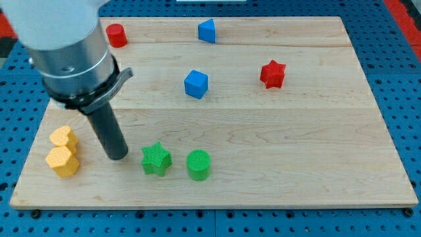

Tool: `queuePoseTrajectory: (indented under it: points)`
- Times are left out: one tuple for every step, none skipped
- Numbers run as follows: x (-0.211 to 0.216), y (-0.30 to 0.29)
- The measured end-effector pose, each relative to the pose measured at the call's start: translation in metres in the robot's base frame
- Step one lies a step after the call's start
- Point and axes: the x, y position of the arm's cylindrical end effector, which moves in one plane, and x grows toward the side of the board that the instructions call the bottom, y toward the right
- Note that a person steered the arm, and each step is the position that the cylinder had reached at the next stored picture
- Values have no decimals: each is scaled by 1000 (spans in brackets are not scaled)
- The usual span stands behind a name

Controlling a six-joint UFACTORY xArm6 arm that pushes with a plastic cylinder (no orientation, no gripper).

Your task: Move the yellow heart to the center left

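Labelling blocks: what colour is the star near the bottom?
Green star, clear in the camera view, right of my tip.

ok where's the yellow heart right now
The yellow heart sits near the view's lower left, touching the yellow hexagon below it, with my tip to its right.

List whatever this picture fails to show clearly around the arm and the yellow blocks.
- Camera view: the arm's upper part is cut off by the view's top edge and blurred.
- The board strip behind the arm's grey housing, near the red cylinder, is hidden.
- Whether the yellow heart touches the yellow hexagonal block below it cannot be told.
- My tip shows, right of both yellow blocks, left of the green star.
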Motion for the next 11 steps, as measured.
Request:
queuePoseTrajectory:
  points:
    - [18, -4]
    - [25, -26]
    - [20, -50]
    - [12, -69]
    - [-3, -76]
    - [-39, -76]
    - [-65, -101]
    - [-54, -112]
    - [-85, -140]
    - [-115, -114]
    - [-152, -120]
